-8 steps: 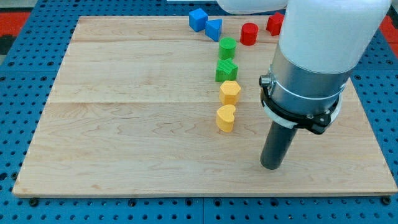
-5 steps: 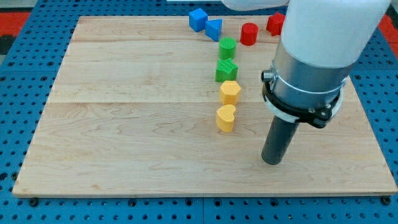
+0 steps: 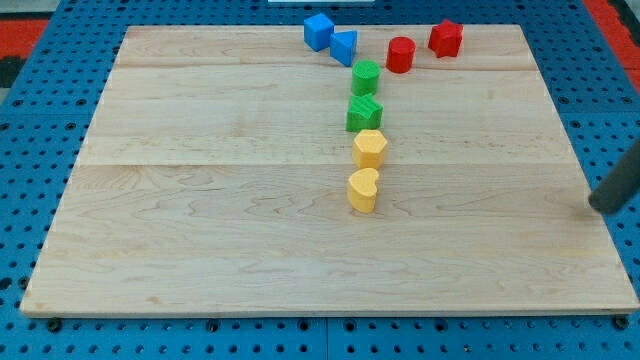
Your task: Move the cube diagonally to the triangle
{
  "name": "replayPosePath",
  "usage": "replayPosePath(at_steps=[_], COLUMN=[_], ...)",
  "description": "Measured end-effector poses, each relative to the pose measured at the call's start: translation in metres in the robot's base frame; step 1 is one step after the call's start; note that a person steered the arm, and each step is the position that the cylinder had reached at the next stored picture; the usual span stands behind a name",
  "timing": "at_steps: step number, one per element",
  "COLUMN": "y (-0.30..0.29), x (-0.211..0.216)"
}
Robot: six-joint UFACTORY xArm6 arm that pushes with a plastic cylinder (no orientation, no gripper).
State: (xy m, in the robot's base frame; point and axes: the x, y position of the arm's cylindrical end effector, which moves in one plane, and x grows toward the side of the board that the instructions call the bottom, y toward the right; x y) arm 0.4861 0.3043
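The blue cube sits at the view's top, touching or nearly touching the blue triangle just to its lower right. Only the lower part of my rod shows, at the view's right edge. My tip is at the right edge of the wooden board, far from every block and well to the lower right of the cube and triangle.
A red cylinder and a red block lie right of the triangle. Below it runs a column: green cylinder, green star, yellow hexagon, yellow heart.
My rod has swung from the board's lower middle-right out to the right edge, and the arm's body has left the view. No block has moved.
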Motion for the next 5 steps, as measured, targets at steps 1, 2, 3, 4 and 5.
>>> replayPosePath(at_steps=[1, 2, 3, 4, 5], y=[0.002, -0.004, -0.004, -0.004, -0.002], x=[-0.065, -0.085, -0.108, -0.145, -0.212])
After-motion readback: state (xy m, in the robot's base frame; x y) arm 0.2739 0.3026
